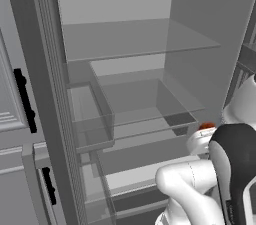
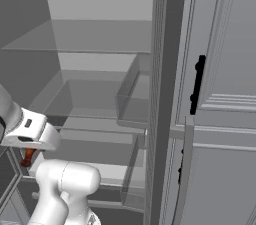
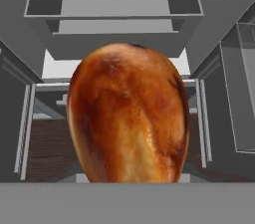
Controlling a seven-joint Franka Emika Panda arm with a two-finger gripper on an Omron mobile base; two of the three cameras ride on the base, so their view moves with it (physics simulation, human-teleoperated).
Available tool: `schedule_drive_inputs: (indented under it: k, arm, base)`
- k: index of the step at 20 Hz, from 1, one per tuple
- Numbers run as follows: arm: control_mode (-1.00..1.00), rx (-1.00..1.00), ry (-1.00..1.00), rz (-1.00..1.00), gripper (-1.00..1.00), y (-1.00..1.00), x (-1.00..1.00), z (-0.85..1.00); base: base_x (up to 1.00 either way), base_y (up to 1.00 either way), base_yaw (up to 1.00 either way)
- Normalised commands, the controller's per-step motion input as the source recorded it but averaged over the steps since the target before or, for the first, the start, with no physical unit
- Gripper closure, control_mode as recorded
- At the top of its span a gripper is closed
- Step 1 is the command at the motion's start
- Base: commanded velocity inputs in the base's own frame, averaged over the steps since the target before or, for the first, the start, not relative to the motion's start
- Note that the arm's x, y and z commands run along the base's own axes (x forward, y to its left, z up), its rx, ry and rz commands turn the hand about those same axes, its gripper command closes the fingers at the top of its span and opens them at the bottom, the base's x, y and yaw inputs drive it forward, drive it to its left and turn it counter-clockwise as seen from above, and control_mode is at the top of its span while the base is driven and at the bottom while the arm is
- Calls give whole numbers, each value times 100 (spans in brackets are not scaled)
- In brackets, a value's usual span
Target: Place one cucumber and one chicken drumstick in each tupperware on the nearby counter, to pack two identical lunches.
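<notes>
Drumstick, glossy roasted brown

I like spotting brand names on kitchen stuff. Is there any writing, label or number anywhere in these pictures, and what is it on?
None: no text can be read anywhere.
The fridge shelves, the fridge door and the chicken drumstick in the hand are all plain, without labels, numbers or signs.

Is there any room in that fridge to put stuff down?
Yes. The glass shelf up top is bare from wall to wall. The clear drawer beneath it holds nothing. It is crowded lower down, where the arm holds the chicken drumstick in front of the lower shelves.
</notes>
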Motion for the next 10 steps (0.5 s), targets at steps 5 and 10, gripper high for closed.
schedule_drive_inputs:
  k: [5,10]
  arm:
    - [-100,0,0,-6,100,0,-1,0]
    - [-100,0,0,-2,100,1,-1,0]
  base:
    - [0,0,0]
    - [0,0,0]
